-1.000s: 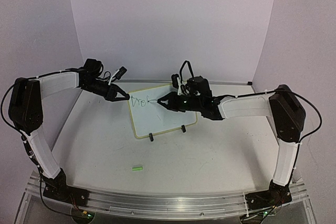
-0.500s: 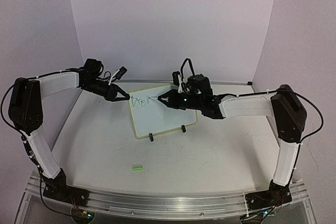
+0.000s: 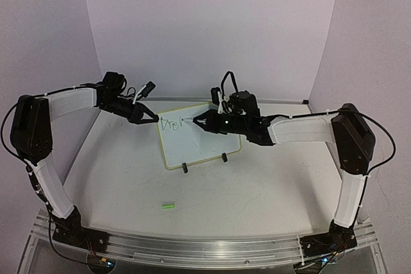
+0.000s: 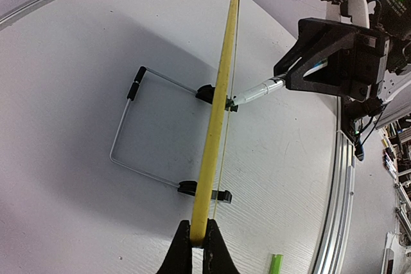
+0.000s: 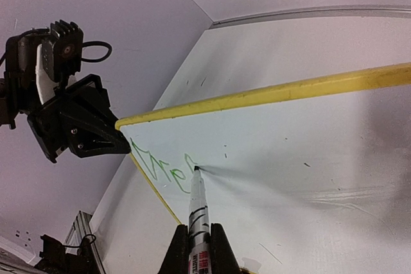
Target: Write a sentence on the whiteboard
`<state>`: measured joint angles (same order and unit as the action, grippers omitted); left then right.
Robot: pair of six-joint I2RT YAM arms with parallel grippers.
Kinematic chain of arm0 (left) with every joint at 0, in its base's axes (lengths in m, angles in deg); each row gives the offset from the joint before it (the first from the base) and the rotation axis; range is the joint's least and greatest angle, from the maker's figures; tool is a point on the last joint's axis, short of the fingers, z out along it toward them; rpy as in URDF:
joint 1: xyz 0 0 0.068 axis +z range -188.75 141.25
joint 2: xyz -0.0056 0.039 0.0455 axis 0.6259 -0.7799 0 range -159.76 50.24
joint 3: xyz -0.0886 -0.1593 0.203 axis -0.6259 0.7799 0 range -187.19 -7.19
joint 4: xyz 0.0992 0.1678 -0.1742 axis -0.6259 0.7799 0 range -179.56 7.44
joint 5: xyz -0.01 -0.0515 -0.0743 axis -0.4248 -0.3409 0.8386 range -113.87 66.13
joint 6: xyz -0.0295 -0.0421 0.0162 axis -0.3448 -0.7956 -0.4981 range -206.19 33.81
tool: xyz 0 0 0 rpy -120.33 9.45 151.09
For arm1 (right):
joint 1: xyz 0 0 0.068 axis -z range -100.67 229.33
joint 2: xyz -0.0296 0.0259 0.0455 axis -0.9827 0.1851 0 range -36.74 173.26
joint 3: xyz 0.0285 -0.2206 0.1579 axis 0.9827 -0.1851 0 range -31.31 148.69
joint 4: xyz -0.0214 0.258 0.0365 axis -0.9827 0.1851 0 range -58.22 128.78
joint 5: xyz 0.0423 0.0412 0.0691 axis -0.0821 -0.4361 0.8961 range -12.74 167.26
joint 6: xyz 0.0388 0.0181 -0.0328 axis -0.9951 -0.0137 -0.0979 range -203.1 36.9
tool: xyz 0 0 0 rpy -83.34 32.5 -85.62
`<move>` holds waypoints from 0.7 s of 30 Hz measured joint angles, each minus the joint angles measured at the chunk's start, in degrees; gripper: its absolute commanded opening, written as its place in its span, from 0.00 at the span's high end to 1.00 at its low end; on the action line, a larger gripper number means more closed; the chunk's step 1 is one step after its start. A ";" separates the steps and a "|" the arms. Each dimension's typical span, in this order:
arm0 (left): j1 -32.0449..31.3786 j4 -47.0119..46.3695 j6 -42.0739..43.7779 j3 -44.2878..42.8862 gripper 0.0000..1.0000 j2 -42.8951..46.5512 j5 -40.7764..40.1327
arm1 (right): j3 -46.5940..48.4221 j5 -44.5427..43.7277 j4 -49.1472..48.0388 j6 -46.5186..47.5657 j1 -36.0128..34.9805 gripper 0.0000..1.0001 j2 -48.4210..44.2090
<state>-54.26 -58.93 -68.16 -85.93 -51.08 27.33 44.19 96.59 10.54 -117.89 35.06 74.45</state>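
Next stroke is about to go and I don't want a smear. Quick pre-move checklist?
1. Board hold: left gripper shut on the whiteboard frame edge: ok.
2. Pen hold: right gripper shut on the marker: ok.
3. Contact: marker tip on the board, just right of the green writing: ok.
4. Room: bare board right of the tip: ok.
5. Footing: both black feet on the table: ok.
6. Pen pressure: cannot tell.
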 measured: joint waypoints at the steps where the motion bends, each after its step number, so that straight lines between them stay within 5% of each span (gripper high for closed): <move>1: 0.00 0.00 0.00 0.00 1.00 0.00 0.00 | -0.07 0.00 -0.07 0.00 0.00 1.00 0.00; 21: -0.20 -0.02 0.04 -0.02 1.00 0.02 -0.28 | -3.21 -0.55 -0.58 -0.20 -0.01 1.00 -1.33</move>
<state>-54.46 -58.95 -68.13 -85.95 -51.06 27.04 40.99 96.04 9.97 -118.09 35.06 73.12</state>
